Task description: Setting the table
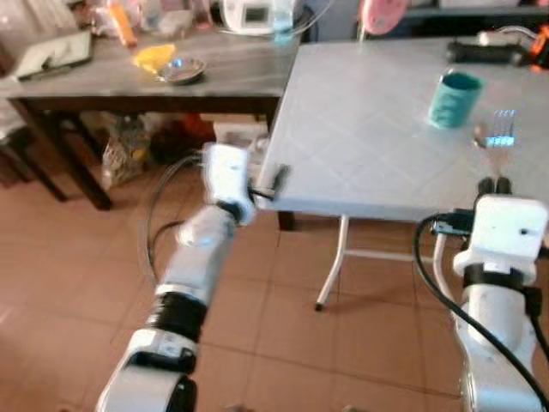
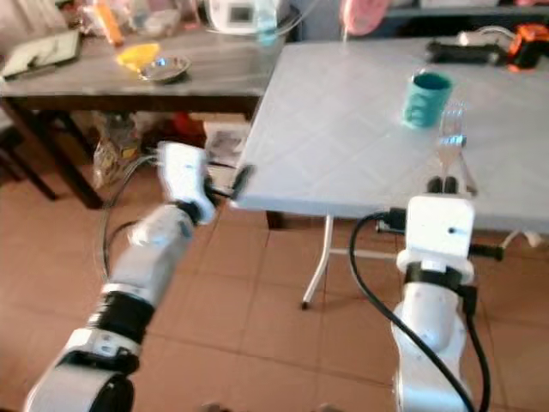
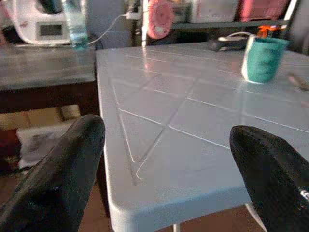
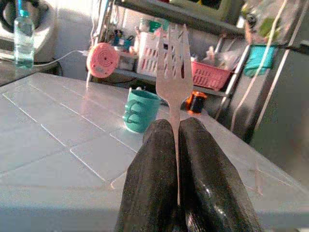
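Fork (image 4: 173, 72) stands pinched upright in the right gripper (image 4: 176, 145), handle hidden between its fingers, near the teal mug (image 1: 455, 99). Left gripper (image 3: 164, 159) gapes wide at the white table's (image 1: 360, 137) near-left corner.

No writing can be read anywhere; the white appliance (image 3: 41, 26) on the far bench has a small display, too blurred to make out

A mug (image 1: 455, 99) stands on the table (image 1: 360, 146), a bowl (image 1: 179, 69) on the desk (image 1: 129, 77) to its left.
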You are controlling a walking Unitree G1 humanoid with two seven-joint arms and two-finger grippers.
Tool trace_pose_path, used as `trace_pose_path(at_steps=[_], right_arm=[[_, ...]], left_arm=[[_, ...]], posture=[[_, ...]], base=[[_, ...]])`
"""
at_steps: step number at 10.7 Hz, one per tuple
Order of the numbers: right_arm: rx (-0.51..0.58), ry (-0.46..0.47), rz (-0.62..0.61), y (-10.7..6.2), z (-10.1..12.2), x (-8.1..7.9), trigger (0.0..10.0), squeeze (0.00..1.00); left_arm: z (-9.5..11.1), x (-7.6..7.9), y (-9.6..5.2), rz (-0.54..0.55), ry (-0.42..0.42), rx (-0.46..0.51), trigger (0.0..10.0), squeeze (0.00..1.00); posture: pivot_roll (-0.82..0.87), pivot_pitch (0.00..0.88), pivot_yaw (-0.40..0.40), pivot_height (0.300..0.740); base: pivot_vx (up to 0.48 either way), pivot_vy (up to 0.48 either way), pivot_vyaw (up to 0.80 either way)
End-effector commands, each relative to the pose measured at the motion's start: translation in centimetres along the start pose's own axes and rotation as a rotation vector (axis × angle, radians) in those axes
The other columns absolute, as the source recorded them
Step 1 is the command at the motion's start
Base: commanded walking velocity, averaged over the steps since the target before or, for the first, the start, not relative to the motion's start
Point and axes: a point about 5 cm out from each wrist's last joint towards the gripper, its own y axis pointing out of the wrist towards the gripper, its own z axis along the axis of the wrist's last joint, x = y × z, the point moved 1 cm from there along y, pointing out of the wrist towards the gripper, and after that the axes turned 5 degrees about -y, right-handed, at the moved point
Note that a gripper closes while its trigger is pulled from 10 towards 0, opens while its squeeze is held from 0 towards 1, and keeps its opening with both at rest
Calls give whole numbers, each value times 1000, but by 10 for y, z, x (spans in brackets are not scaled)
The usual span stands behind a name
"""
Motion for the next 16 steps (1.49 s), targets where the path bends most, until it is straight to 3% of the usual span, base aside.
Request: trace_pose_path(at_steps=[1, 4, 8, 11, 16], right_arm=[[19, 16, 2, -2, 6, -1, 10000, 0], [15, 12, 10, -3, 4, 0, 10000, 0], [-6, -4, 26, -6, -3, 7, 10000, 0], [-10, -6, 26, -8, -4, 8, 10000, 0], [-10, -18, 35, -10, -4, 8, 10000, 0]], left_arm=[[0, -11, -4, 29, 13, -3, 10000, 0], [-2, -13, -5, 44, 13, -4, 10000, 0], [-10, -26, -14, 84, 48, -18, 10000, 0], [-1, -25, -17, 48, 58, 48, 10000, 0], [-3, -20, -17, 13, 51, 42, 10000, 0]], posture=[[-90, 127, 70, 740], [-92, 126, 62, 740], [-97, 128, 54, 740], [-95, 127, 49, 740], [-96, 129, 47, 740]], base=[[0, 480, 0], [0, 480, 0], [0, 420, 0], [89, 0, 0], [472, 0, 0]])
